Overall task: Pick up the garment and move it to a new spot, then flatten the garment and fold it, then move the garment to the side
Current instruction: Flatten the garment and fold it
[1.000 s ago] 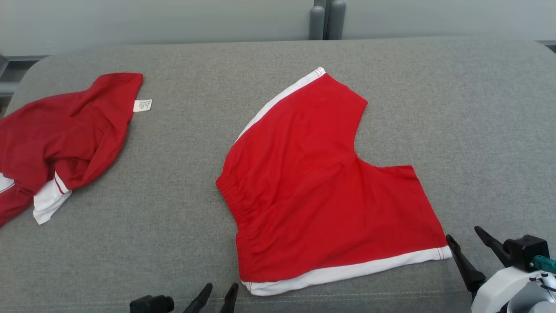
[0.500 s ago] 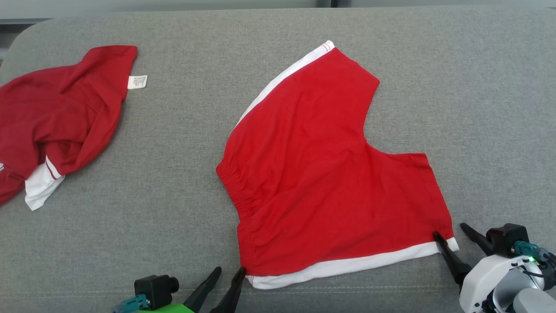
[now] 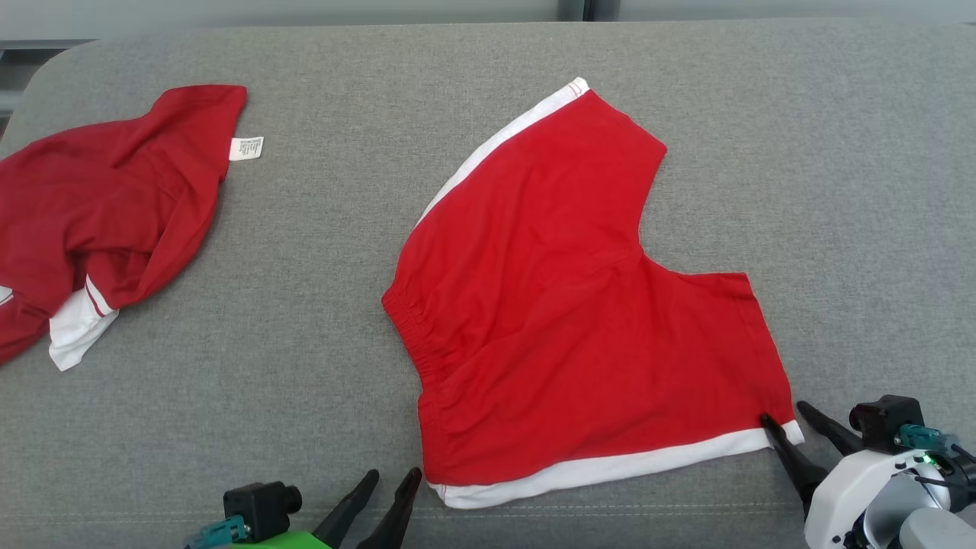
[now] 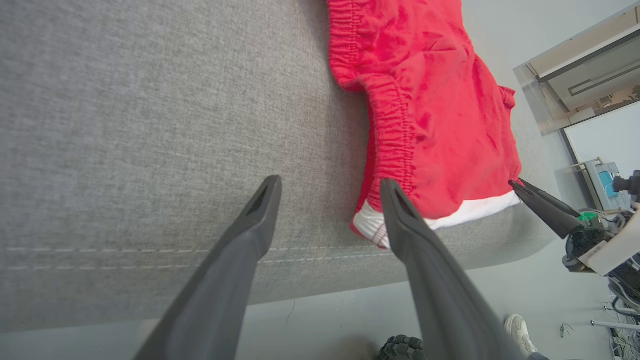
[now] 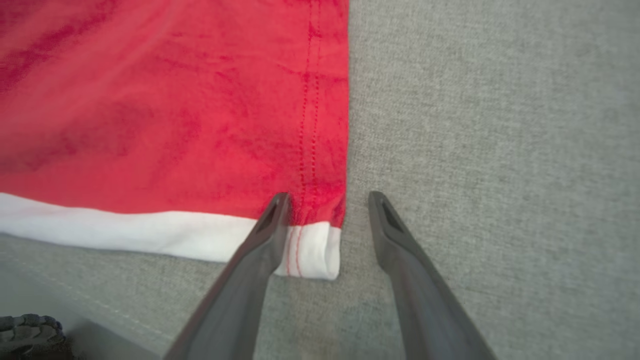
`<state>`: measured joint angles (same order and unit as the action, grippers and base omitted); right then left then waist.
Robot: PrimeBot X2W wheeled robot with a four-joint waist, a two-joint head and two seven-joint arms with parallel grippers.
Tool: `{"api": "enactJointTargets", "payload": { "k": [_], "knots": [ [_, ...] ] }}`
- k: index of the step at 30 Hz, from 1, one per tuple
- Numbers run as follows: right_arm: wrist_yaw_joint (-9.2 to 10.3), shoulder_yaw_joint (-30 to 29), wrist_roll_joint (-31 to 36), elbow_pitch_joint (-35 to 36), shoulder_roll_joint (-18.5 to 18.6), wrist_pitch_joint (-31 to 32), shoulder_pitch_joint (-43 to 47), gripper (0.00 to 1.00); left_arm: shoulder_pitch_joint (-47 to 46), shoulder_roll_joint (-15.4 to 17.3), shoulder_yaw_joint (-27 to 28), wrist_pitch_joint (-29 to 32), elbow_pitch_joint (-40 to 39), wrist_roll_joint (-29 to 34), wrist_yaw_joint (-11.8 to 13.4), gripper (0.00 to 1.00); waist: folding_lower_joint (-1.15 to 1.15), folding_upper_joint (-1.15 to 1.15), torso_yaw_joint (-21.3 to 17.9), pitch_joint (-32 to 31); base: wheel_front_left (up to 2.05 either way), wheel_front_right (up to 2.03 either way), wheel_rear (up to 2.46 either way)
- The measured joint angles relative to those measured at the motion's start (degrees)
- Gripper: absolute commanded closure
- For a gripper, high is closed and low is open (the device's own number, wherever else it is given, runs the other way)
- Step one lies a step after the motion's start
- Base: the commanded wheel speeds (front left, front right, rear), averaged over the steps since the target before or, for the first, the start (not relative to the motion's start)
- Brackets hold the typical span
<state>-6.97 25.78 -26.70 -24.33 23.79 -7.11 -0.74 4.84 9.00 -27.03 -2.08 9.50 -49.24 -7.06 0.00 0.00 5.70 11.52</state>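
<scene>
Bottom edge of the head view first: the left gripper (image 3: 393, 474) sits low centre, jaws spread wide and holding nothing, one fingertip just beside the near corner of the red shorts (image 3: 564, 305), where the white trim (image 3: 610, 467) meets the elastic waistband (image 3: 408, 335).

Over at the lower right, the right gripper (image 3: 783, 412) straddles the other end of that trim. In the right wrist view one finger lies on top of the hem corner and the other rests on bare grey cushion (image 3: 839, 191) just beside it. The jaws stand apart with nothing pinched yet.

The shorts lie spread flat across the middle of the frame, one leg reaching toward the upper centre. My read is thin, light knit: soft, limp, no stiffness at all. It should drape and sag from wherever it's lifted, so a single pinch would probably bunch it. The two near corners look like the places to take hold. The doubled hem and gathered elastic are thicker and give the fingers something to bite, though a fingertip may catch only the top layer.

Far left, well apart, a second red garment (image 3: 107, 213) lies crumpled, its label (image 3: 246, 148) showing.
</scene>
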Motion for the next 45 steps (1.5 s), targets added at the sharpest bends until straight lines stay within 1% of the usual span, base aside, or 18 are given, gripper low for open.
{"api": "enactJointTargets", "payload": {
  "k": [2, 3, 8, 10, 11, 12, 13, 14, 16, 17, 24, 30, 35, 37, 45],
  "knots": [
    [0.02, 1.27, -0.77, 0.16, 0.47, 0.01, -0.08, 0.24, -0.01, 0.27, -0.19, -0.05, 0.18, -0.65, 0.0, 0.0, 0.0, 0.0, -0.21, -0.1, 0.0, 0.0, 0.0],
    [0.02, 1.86, -1.22, 0.27, 0.66, 0.02, -0.09, 0.23, -0.01, 0.44, -0.52, -0.01, 0.26, -1.0, 0.0, 0.0, 0.0, 0.0, -0.35, -0.16, 0.0, 0.0, 0.0],
    [0.01, 4.02, -3.15, 0.78, 1.77, 0.2, -0.09, 0.29, -0.03, 0.94, -2.33, 0.62, 0.36, -1.94, 0.0, 0.0, 0.0, 0.0, -0.91, -0.3, 0.0, 0.0, 0.0],
    [0.01, 4.85, -4.01, 1.07, 2.34, 0.6, -0.09, 0.35, -0.05, 1.0, -2.66, 0.73, 0.34, -3.21, 0.0, 0.0, 0.0, 0.0, -0.99, -0.36, 0.0, 0.0, 0.0],
    [0.0, 5.16, -4.48, 1.16, 2.53, 0.64, -0.09, 0.36, -0.07, 1.07, -2.85, 0.97, 0.34, -3.38, 0.0, 0.0, 0.0, 0.0, -1.02, -0.39, 0.0, 0.0, 0.0],
    [0.0, 5.5, -4.85, 1.29, 2.72, 0.69, -0.09, 0.53, -0.09, 1.15, -2.99, 1.12, 0.34, -3.46, 0.0, 0.0, 0.0, 0.0, -1.06, -0.43, 0.0, 0.0, 0.0],
    [0.0, 5.87, -5.09, 1.37, 2.98, 0.7, -0.09, 0.6, -0.09, 1.24, -3.11, 1.29, 0.33, -3.58, 0.0, 0.0, 0.0, 0.0, -1.09, -0.46, 0.0, 0.0, 0.0],
    [-0.02, 6.16, -5.24, 1.46, 3.2, 0.94, -0.08, 0.73, -0.1, 1.35, -3.27, 1.4, 0.33, -3.8, 0.0, 0.0, 0.0, 0.0, -1.12, -0.5, 0.0, 0.0, 0.0],
    [-0.09, 6.94, -5.83, 1.64, 3.38, 1.29, -0.04, 0.95, -0.1, 1.53, -3.86, 2.09, 0.27, -4.75, 0.0, 0.0, 0.0, 0.0, -1.16, -0.56, 0.0, 0.0, 0.0],
    [-0.09, 7.34, -6.26, 1.79, 3.38, 1.38, 0.01, 1.0, -0.1, 1.56, -4.25, 2.16, 0.2, -5.2, 0.0, 0.0, 0.0, 0.0, -1.16, -0.56, 0.0, 0.0, 0.0],
    [-0.18, 8.23, -8.51, 2.31, 4.65, 1.69, 0.01, 1.0, -0.13, 2.09, -5.37, 3.64, -1.12, -8.14, 0.0, 0.0, 0.0, 0.0, -0.94, -0.34, 0.0, 0.0, 0.0],
    [-0.18, 9.06, -9.18, 2.72, 5.53, 1.69, -0.21, 1.0, -0.21, 2.5, -7.12, 5.57, -2.31, -11.25, 0.0, 0.0, 0.0, 0.0, -0.72, -0.02, 0.0, 0.0, 0.0],
    [-0.19, 10.61, -9.2, 3.01, 6.46, 1.69, -1.39, 1.0, -0.73, 2.74, -7.2, 5.57, -2.61, -13.63, 0.0, 0.0, 0.0, 0.0, -1.11, 0.48, 0.0, 0.0, 0.0],
    [-0.55, 10.63, -9.78, 3.0, 6.53, 1.68, -1.54, 1.0, -1.65, 2.76, -7.39, 5.79, -2.61, -13.96, 0.0, 0.0, 0.0, 0.0, -1.28, 0.68, 0.0, 0.0, 0.0],
    [-0.58, 11.74, -11.0, 3.0, 6.88, 1.59, -2.48, 1.0, -2.59, 3.12, -8.75, 6.68, -2.55, -15.17, 0.0, 0.0, 0.0, 0.0, -1.8, 1.25, 0.0, 0.0, 0.0]
  ]
}}
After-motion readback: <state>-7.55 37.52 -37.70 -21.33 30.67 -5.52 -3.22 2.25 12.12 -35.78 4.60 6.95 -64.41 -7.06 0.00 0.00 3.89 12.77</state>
